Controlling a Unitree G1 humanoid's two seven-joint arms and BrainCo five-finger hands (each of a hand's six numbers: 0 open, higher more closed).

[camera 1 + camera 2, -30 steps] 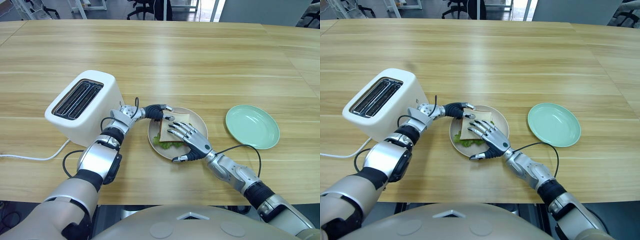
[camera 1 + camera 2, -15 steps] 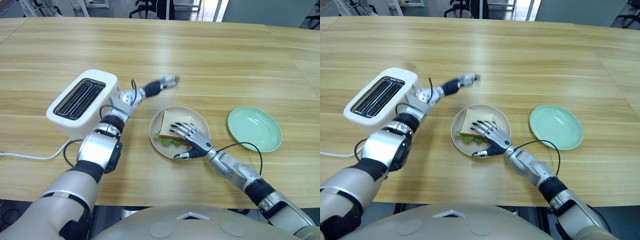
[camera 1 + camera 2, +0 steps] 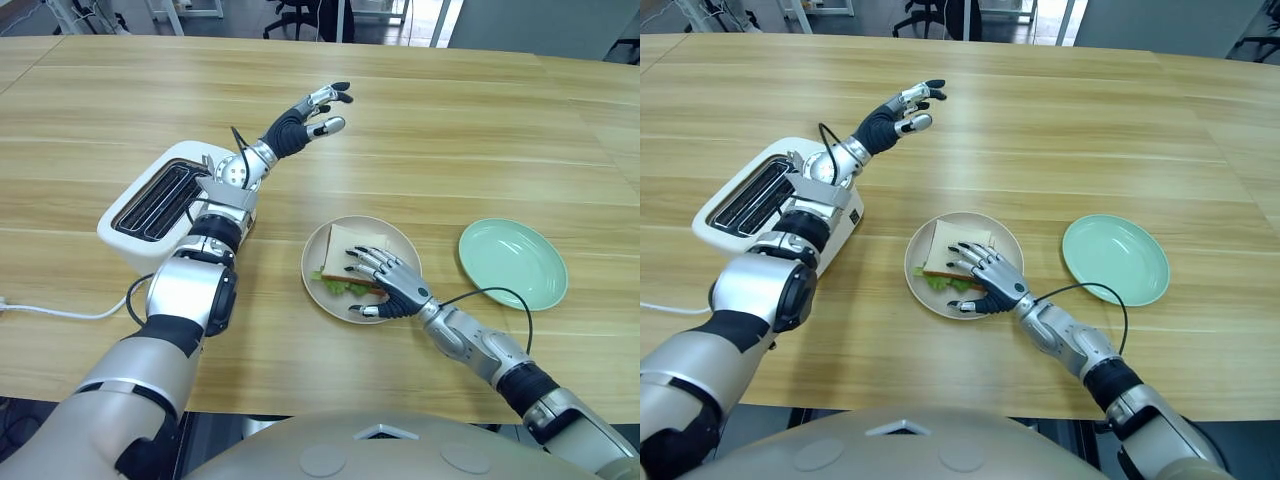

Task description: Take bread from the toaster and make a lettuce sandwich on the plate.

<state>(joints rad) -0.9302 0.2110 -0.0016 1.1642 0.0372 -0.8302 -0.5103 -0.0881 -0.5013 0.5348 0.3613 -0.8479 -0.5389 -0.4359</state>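
Wooden table [image 3: 450,130] holds toaster [image 3: 150,208]; office chairs [image 3: 290,12] behind.

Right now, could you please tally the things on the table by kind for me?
toaster: 1
plates: 2, the beige plate under the food and the green plate
sandwich: 1
Total: 4

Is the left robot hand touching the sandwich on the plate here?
Apart. In the left eye view the left robot hand is open over bare table beyond the plate, with a wide stretch of wood between it and the sandwich.
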